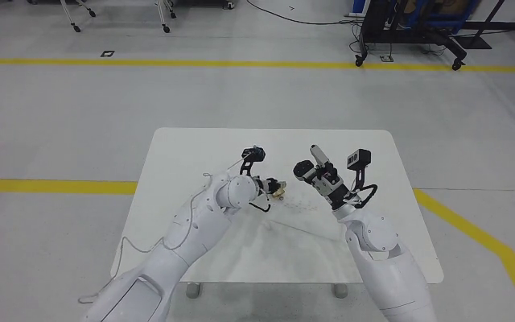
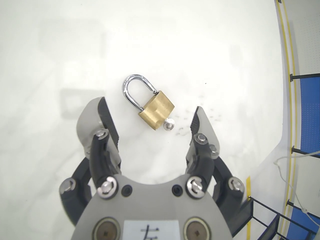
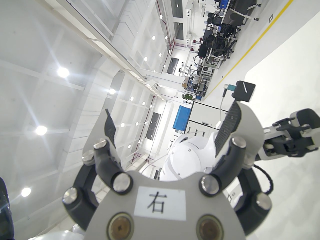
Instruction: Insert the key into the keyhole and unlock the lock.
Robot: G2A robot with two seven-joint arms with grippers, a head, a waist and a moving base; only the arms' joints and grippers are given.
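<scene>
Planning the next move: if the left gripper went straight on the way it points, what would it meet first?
Probably the brass padlock, key in its keyhole, lying on the table straight ahead of the open left gripper. Depth is unclear, so the table could come first.

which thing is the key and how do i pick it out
On the white table, near its middle, lies a brass padlock with a steel shackle. The key is the small silver round-headed piece sticking out of the padlock's bottom end, opposite the shackle, tiny and pierced by a hole.
</scene>
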